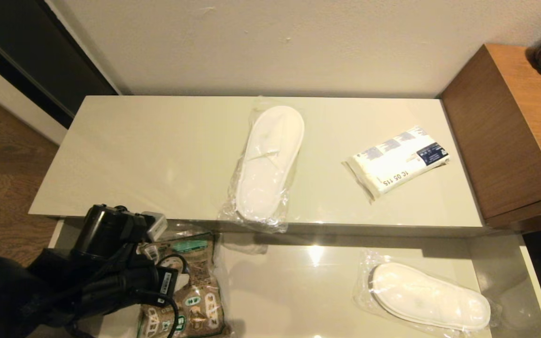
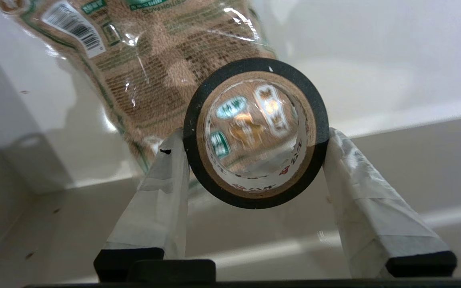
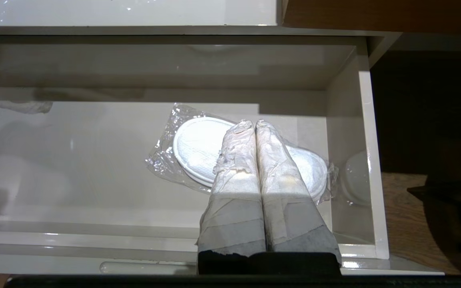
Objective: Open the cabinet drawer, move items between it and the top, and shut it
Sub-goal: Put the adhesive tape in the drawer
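The drawer (image 1: 500, 263) stands pulled out below the top (image 1: 158, 155). One tape roll (image 2: 256, 134) is clamped between the left gripper (image 2: 254, 160) fingers over the drawer's left end, above one brown bag (image 1: 190, 286). Two wrapped slippers: one (image 1: 428, 298) in the drawer's right part, one (image 1: 270, 162) on the top, its wrap overhanging the front edge. One packet (image 1: 399, 159) lies right of it, well apart. The top's left half is bare. A wooden unit (image 1: 510, 131) flanks the right; wall behind. The right gripper (image 3: 256, 128) hangs pressed closed, holding nothing, in front of the drawer slipper.
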You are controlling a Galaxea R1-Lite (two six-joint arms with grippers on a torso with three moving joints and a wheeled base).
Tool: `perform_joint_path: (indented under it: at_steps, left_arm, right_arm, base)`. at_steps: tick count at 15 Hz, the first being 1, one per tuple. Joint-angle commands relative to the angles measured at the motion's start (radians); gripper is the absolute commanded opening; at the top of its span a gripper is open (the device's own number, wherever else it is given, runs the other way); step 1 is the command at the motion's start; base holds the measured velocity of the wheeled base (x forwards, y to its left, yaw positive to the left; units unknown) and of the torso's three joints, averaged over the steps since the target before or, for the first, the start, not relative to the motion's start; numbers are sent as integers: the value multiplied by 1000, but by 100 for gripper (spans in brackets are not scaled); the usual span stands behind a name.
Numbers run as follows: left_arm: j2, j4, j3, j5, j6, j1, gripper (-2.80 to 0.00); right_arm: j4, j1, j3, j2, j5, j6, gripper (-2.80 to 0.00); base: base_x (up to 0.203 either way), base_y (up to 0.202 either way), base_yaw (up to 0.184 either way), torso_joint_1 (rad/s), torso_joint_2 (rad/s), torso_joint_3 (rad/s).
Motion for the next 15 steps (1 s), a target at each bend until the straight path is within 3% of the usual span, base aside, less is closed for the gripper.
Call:
perform_joint_path:
  at_steps: [1,4,7,11,15]
  left_arm:
    - [148,-57,21,15,-18,8,-280]
    - [239,-200,51,74,-123,9,-280]
    - [289,-320,99,115,-124,10,-280]
    - [356,-333,57,187,-136,10,-280]
    - [385,-386,40,216,-149,9,-280]
  right_arm:
    - [0,0,0,1,0,0,-280]
    - [0,0,0,1,0,0,-280]
    - [0,0,0,1,0,0,-280]
    - [0,0,0,1,0,0,-280]
    - [0,0,0,1,0,0,-280]
  base:
    - [0,0,0,0,0,0]
    - [0,0,0,0,0,0]
    - [0,0,0,0,0,0]
    - [0,0,0,0,0,0]
    - [0,0,0,0,0,0]
